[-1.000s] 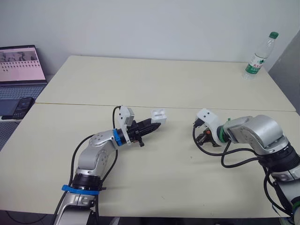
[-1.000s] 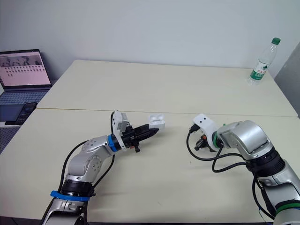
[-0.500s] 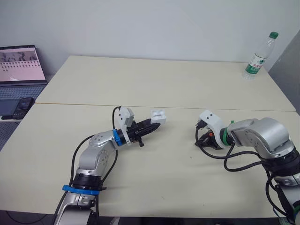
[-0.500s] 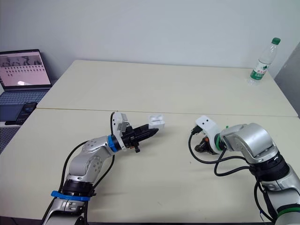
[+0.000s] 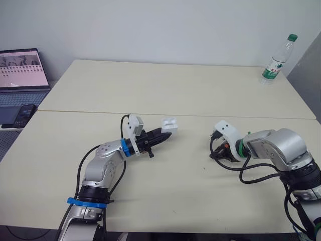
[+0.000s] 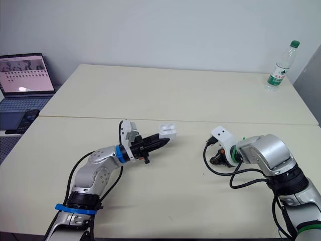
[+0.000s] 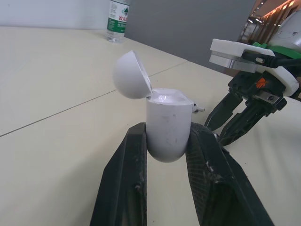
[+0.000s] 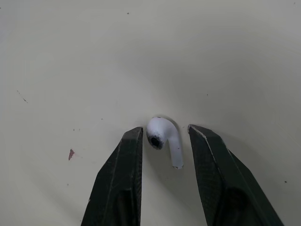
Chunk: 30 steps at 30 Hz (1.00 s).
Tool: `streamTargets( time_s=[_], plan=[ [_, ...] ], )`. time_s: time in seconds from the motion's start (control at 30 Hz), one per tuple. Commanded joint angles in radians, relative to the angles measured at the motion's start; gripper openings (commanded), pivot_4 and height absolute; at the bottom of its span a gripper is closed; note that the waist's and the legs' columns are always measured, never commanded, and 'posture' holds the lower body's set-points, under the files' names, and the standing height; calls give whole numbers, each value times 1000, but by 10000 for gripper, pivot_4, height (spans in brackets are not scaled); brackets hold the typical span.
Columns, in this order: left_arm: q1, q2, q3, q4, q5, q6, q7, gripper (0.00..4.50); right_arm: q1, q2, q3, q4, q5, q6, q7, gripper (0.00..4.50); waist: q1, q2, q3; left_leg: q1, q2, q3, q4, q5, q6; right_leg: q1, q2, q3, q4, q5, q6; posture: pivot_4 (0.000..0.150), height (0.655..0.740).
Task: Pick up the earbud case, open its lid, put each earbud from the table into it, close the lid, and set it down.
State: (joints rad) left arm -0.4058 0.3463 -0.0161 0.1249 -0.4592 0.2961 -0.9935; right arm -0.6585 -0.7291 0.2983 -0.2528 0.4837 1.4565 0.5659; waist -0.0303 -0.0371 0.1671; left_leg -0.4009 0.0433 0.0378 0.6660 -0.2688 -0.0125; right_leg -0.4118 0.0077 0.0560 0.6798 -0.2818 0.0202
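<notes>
The white earbud case [image 7: 167, 125] sits pinched between my left gripper's [image 5: 168, 134] black fingers, held just above the table near its middle. Its round lid [image 7: 131, 81] is flipped open and back. My left gripper is shut on the case's lower body. To the right, my right gripper [image 5: 220, 154] points down at the table top. In the right wrist view a white earbud [image 8: 171, 147] lies on the table between the open fingers [image 8: 127, 160], close to one of them, with a gap on the other side. The right gripper [image 7: 235, 122] also shows beyond the case.
A water bottle [image 5: 275, 60] stands at the far right corner of the table. A laptop [image 5: 22, 68] and a phone [image 5: 17, 114] rest on a separate surface off the left edge. A seam [image 5: 200, 114] runs across the table behind both grippers.
My right gripper has shifted slightly to the right and settled lower over the table. The left gripper and the open case have stayed put.
</notes>
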Motion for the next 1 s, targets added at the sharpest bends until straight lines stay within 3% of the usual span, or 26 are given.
streamTargets(
  time_s=[0.03, 0.13, 0.2, 0.23, 0.53, 0.8, 1.0],
  plan=[
    [-19, -6, 3, -13, -3, -24, -7, 7836, -3, -16, 8, -19, -9, -21, 12, 15539, 0, 0, 0, 0, 0, 0, 0, 0, 0, 0, 0, 0, 0, 0, 0, 1500, 7362],
    [-19, -8, 1, -9, 0, -28, -6, 7836, 0, -23, 13, -25, -9, -29, 16, 9557, 0, 0, 0, 0, 0, 0, 0, 0, 0, 0, 0, 0, 0, 0, 0, 1500, 7362],
    [-18, -8, -1, -8, 1, -29, -6, 7836, 0, -26, 15, -28, -8, -32, 17, 3169, 0, 0, 0, 0, 0, 0, 0, 0, 0, 0, 0, 0, 0, 0, 0, 1500, 7362],
    [-18, -8, -1, -8, 1, -29, -6, 7836, 1, -31, 18, -33, -7, -35, 21, 2561, 0, 0, 0, 0, 0, 0, 0, 0, 0, 0, 0, 0, 0, 0, 0, 1500, 7362],
    [-3, -3, 0, -22, 4, -28, -3, 7836, 90, -161, -51, -191, 45, -67, 95, 2561, 2, 0, 0, 0, 0, -1, 0, 0, 0, 0, 0, -1, 0, 0, 0, 1500, 7362],
    [23, 6, 4, -43, 3, -23, -1, 7836, 494, -364, -288, -328, 53, -176, 156, 2561, 5, 0, 0, -1, -1, -3, 0, 0, 0, 2, -1, -5, -2, 0, 0, 1500, 7362],
    [18, 5, -6, -45, 7, -16, -2, 7836, 619, -375, -345, -337, 26, -280, 160, 2561, 0, 0, 0, 2, 0, -4, 1, 1, 0, 4, 1, -8, 0, -3, 5, 1500, 7362]
  ],
)
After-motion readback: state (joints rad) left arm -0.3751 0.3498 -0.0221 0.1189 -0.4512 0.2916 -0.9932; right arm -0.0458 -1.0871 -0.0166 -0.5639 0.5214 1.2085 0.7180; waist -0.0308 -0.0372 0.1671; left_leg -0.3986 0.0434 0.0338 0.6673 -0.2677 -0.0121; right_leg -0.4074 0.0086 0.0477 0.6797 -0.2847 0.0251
